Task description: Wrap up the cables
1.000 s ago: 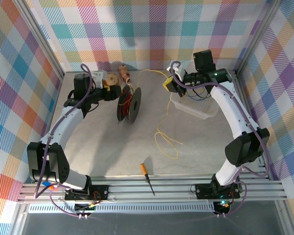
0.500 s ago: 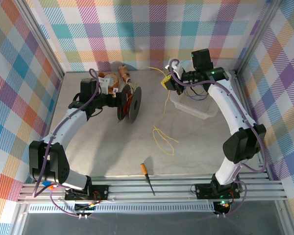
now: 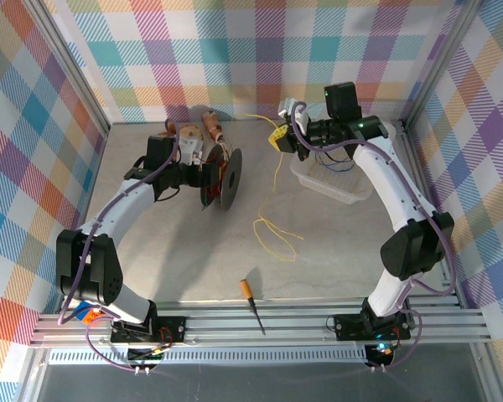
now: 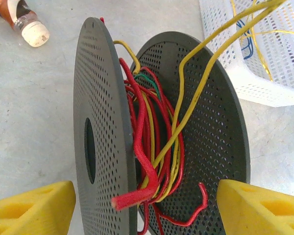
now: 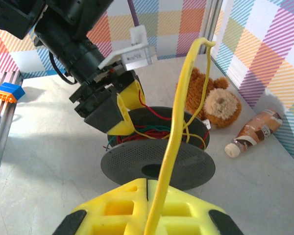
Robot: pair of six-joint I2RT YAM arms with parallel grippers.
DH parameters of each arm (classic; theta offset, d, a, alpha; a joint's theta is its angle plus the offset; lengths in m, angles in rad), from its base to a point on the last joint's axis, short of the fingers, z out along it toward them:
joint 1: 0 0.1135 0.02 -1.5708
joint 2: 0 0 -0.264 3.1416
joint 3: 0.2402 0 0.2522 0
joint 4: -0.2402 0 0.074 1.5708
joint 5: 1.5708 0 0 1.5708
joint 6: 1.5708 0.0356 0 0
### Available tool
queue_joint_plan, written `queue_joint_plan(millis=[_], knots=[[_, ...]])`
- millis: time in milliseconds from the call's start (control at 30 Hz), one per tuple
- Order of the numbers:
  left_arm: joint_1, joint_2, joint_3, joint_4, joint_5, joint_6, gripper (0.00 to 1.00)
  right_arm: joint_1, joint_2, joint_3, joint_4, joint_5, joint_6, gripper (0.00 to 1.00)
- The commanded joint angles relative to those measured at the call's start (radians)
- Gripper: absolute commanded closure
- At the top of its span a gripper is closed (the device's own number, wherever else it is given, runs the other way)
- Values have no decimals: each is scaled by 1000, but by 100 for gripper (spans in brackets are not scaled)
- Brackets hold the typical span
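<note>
Right gripper (image 5: 148, 188) pinches cable (image 5: 182, 98) rising from jaws; left gripper (image 4: 147, 205) spread, seemingly straddling spool (image 4: 103, 98).

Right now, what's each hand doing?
Left hand: spread wide either side of the perforated dark grey spool; grip cannot be told.
Right hand: closed on a thin yellow cable.

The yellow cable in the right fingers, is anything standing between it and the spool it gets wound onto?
Nothing visible. The yellow cable runs from the right fingers to the spool, where it enters between the discs. The left fingers flank the spool, and the white basket sits aside.
</note>
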Motion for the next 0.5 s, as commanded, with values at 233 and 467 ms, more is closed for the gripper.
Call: queue_joint_plan(millis=[233,467], knots=[[-7,7,41,-15,14,22,23,54,44,46,62,-63,-24,100],[-7,17,48,-11,18,17,24,87,87,55,133,11,-11,100]])
